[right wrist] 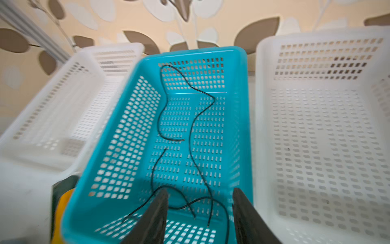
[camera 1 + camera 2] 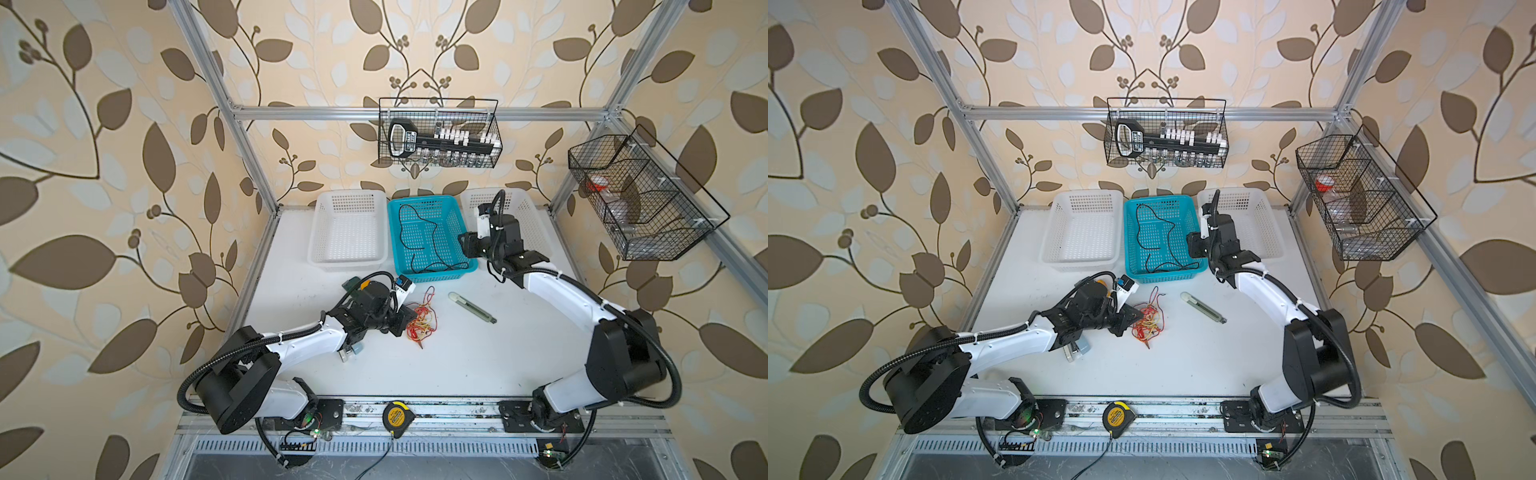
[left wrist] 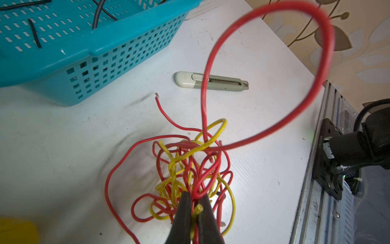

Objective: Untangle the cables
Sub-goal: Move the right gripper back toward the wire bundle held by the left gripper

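The left gripper [image 3: 195, 196] clamps red and yellow cables [image 3: 173, 166] tangled on the white table [image 3: 63, 147], while the right gripper [image 1: 200, 190], jaws apart, hangs over the blue basket [image 1: 126, 126] where black cables [image 1: 191, 135] lie.

Red loop [image 3: 330, 42] of the cables [image 3: 183, 166] blurred near the lens, left gripper [image 3: 195, 196] cut off by the frame edge, white baskets [image 1: 266, 126] smeared soft, wire basket [image 2: 598, 153] contents too small to identify
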Tool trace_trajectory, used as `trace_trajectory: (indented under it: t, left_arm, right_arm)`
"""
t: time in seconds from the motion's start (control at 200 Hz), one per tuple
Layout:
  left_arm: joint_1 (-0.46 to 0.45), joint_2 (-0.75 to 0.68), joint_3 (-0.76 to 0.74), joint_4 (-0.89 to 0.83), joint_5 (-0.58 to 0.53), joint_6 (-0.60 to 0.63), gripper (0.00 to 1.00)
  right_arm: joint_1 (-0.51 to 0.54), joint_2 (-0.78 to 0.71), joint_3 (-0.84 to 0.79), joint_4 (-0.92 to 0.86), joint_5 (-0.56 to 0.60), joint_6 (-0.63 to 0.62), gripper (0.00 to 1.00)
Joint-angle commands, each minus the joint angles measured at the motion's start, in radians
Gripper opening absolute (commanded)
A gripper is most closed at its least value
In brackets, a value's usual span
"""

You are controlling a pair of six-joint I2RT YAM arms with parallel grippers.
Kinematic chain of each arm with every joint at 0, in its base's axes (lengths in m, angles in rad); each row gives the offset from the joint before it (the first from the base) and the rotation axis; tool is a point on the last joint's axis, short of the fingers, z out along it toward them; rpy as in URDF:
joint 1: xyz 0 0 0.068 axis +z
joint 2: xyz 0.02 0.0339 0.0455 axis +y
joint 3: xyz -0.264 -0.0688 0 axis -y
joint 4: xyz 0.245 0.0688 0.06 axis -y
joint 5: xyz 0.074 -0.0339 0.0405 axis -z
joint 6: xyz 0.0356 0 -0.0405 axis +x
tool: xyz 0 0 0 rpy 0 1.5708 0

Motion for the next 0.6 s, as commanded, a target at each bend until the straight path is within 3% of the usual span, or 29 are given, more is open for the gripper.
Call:
trace_trajectory:
  t: [0.0, 0.345, 0.595]
  left_arm:
    - [0.004, -0.005, 0.037, 0.062, 0.031, -0.007, 0.0]
    - [0.003, -0.064, -0.026, 0.209, 0.008, -0.061, 0.0]
    - [0.002, -0.073, -0.012, 0.233, 0.028, -0.133, 0.0]
  right_arm:
    - [0.054, -0.102, -0.105, 0.019, -0.051, 0.014, 0.49]
    - [0.153, -0.421, -0.45, -0.025, -0.07, 0.125, 0.46]
    - [0.184, -0.472, -0.56, 0.036, -0.192, 0.183, 0.49]
